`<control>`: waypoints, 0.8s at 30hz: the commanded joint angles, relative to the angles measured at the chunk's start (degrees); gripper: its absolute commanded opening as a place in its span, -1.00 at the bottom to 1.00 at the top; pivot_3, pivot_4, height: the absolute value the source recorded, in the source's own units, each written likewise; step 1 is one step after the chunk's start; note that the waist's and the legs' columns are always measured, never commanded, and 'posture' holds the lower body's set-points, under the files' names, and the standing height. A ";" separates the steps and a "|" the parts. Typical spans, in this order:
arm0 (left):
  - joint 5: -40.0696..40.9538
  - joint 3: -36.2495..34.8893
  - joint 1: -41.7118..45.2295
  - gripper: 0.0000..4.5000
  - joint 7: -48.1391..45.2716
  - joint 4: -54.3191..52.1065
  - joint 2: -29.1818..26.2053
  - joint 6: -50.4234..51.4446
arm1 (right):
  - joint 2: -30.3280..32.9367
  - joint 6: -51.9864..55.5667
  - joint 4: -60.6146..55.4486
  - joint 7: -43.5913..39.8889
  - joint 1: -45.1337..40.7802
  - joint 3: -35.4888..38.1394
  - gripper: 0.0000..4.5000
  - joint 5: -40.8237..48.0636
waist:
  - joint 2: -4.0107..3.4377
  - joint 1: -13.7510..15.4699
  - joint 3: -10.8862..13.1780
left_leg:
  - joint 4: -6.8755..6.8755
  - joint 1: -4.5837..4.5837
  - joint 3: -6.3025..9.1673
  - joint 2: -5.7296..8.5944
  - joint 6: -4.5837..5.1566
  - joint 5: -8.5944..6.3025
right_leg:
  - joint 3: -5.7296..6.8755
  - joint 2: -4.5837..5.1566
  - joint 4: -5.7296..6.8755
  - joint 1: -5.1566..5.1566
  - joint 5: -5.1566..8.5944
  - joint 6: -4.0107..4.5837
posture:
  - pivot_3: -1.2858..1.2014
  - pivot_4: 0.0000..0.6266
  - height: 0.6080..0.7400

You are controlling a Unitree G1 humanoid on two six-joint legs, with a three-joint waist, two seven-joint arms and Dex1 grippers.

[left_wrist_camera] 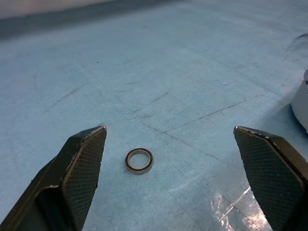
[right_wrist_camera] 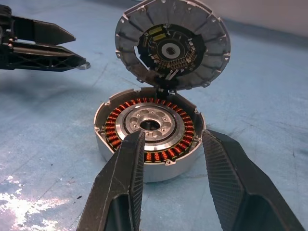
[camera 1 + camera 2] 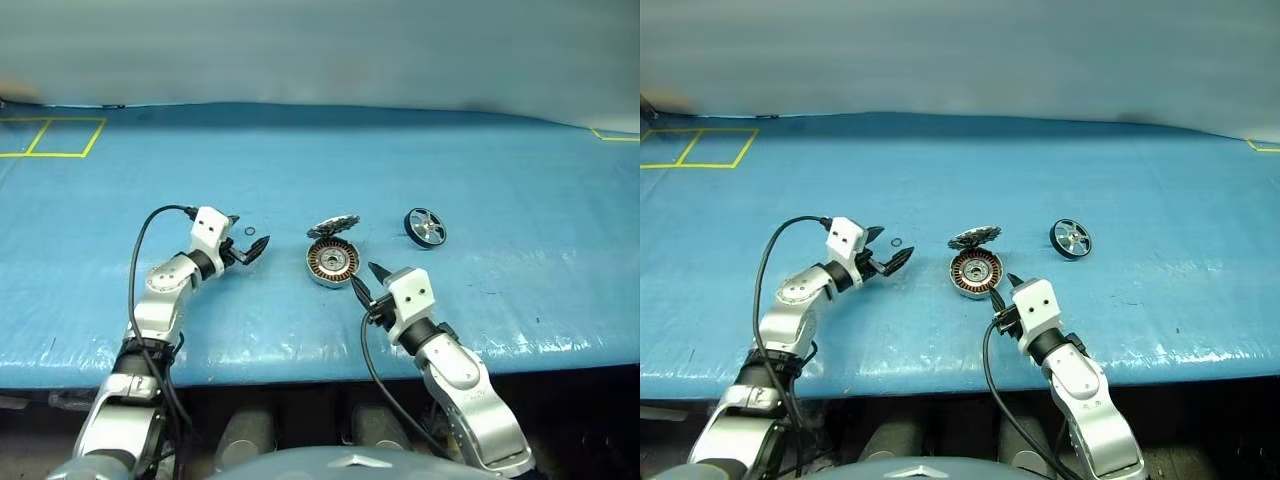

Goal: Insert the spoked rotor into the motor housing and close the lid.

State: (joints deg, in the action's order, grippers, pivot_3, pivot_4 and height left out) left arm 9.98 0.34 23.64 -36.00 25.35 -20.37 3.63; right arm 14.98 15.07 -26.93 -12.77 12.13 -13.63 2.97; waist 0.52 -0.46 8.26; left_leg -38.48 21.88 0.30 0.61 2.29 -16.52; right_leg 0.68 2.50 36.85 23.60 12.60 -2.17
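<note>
Motor housing (image 2: 147, 139) lid (image 2: 172, 45) up (rotor (image 3: 425, 227) apart), right pincer (image 2: 171, 163) open before it, left pincer (image 1: 175, 168) open

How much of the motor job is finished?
Only the opening: the lid stands up on its hinge, so the motor housing shows its copper windings. Neither gripper holds anything; the left gripper and right gripper are both open. The spoked rotor still lies apart on the table, so inserting and closing remain.

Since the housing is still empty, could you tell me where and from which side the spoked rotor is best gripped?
Grip the spoked rotor across its black rim, coming from above: it leans tilted on the table, apart from the motor housing, so both rim edges look free.
</note>
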 commanded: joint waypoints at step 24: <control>-9.51 2.24 10.35 -0.67 1.67 26.45 -1.05 -8.93 | -2.57 -1.69 -1.15 0.78 1.73 0.69 -0.12 -3.48 | 0.02 -0.26 -0.02 | -0.43 -0.06 -0.02 -0.06 0.27 -0.15 | 0.00 -0.03 0.17 -0.15 -0.10 -0.05 | 0.03 -0.52 1.00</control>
State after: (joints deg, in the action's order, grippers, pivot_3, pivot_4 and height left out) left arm 2.25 1.96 36.01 -34.18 51.08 -20.19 -5.96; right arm 12.67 14.27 -26.85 -12.20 14.10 -13.15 -0.20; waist 0.54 -0.73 8.24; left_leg -38.94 21.80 0.27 0.53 2.56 -16.68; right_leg 0.67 2.46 37.03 23.43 12.48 -2.21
